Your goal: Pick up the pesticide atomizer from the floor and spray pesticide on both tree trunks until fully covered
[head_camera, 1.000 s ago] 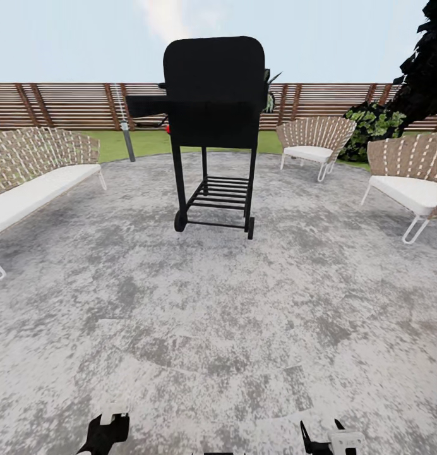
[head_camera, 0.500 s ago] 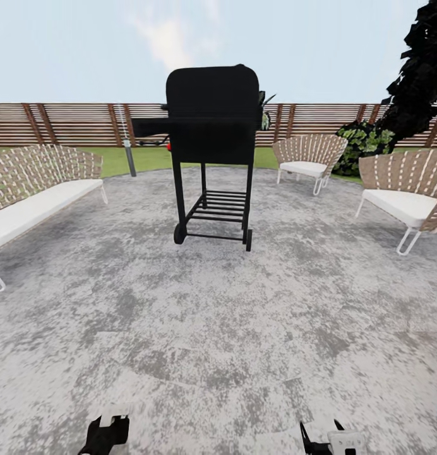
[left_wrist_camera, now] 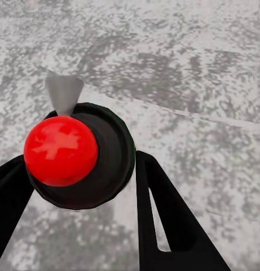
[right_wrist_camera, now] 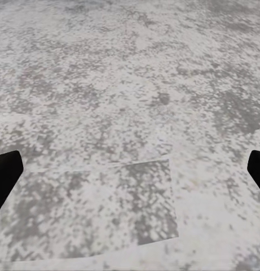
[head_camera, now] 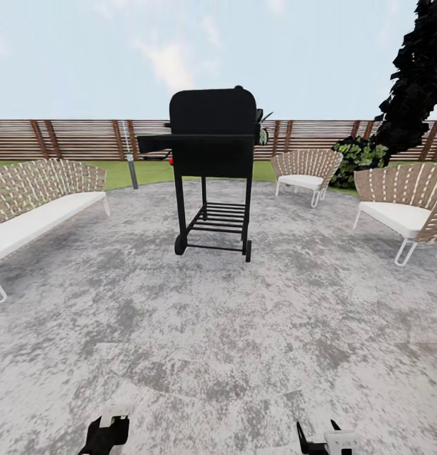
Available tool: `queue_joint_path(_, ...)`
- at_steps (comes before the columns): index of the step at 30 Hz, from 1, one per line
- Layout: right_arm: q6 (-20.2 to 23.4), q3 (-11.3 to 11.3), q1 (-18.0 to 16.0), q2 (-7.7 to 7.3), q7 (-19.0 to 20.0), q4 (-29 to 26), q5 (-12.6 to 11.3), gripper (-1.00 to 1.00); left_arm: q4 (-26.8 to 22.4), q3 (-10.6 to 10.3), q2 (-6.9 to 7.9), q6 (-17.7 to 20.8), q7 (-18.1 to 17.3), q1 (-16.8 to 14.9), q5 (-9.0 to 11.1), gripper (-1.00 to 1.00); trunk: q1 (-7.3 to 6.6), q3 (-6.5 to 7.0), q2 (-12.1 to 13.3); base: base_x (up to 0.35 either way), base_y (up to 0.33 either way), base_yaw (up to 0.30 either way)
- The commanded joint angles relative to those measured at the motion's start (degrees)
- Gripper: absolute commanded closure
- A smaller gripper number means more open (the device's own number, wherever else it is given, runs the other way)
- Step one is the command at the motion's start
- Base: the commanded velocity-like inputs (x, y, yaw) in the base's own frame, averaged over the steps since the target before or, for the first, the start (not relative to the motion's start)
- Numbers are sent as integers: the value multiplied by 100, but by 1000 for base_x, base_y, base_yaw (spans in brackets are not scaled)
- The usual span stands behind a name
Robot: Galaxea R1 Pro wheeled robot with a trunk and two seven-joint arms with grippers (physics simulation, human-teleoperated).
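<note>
Clearly, the atomizer (left_wrist_camera: 79, 155), a black bottle with a red top, sits clamped between the left gripper's (left_wrist_camera: 84, 186) black fingers (left_wrist_camera: 163, 214) at the wrist view's centre-left. Right gripper (right_wrist_camera: 130, 169) spreads wide over grey speckled floor (head_camera: 244, 328). Centre frame stands a black grill (head_camera: 212, 158), wicker chairs (head_camera: 401, 196) flanking, slat fence (head_camera: 73, 139) behind.

Both pincers (head_camera: 106, 433) black with white fittings.

Bright, even daylight, almost shadowless; textures blurry, edges stretched by wide-angle distortion.
</note>
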Motion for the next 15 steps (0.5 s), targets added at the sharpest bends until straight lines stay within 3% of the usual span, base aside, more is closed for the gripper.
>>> queue_joint_path(1, -16, -1, -2, 7, 8, 4, 0, -100, 3, -2, 0, -18, 5, -2, 25, 100, -4, 18, 0, 0, 0, 0)
queue_joint_path(5, -16, -5, -3, 9, 8, 4, 5, -100, 4, -2, 0, -20, 5, -2, 25, 100, -16, 106, 10, 0, 0, 0)
queue_joint_path(15, -17, -6, -7, 11, 4, 4, 6, -100, 6, -4, -9, -23, 5, -2, 25, 100, -236, 285, 411, 0, 0, 0)
